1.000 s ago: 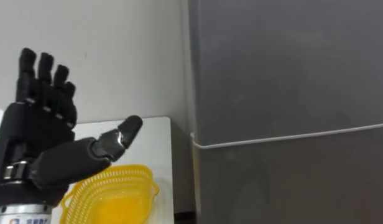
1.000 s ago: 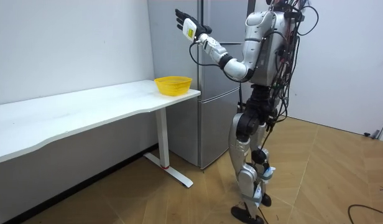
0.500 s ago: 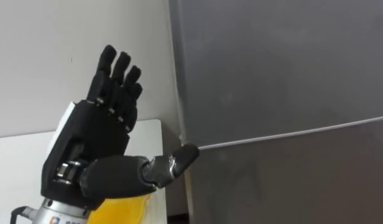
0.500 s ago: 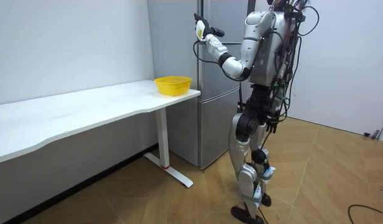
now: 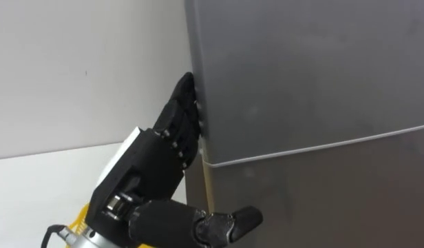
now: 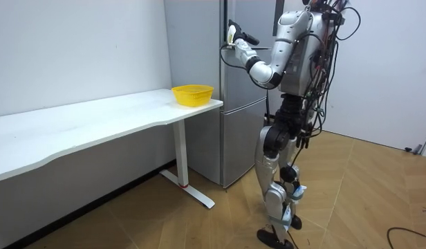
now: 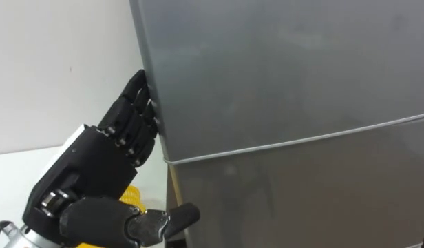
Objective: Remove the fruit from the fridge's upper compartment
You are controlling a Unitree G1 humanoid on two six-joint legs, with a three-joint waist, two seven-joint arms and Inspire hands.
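I'm at the opening step. My left hand (image 5: 153, 155) sits in the lower left of the frame. Its fingers (image 5: 186, 103) are straight and close together, laid along the left edge of the upper door (image 5: 308, 69), and the thumb (image 5: 236, 222) sticks out across the lower door (image 5: 336, 200). I hold nothing. The upper door fills the upper right and looks shut, so whatever I'm to fetch is hidden behind it. Next, I judge, I must hook my fingertips round that edge and pull.
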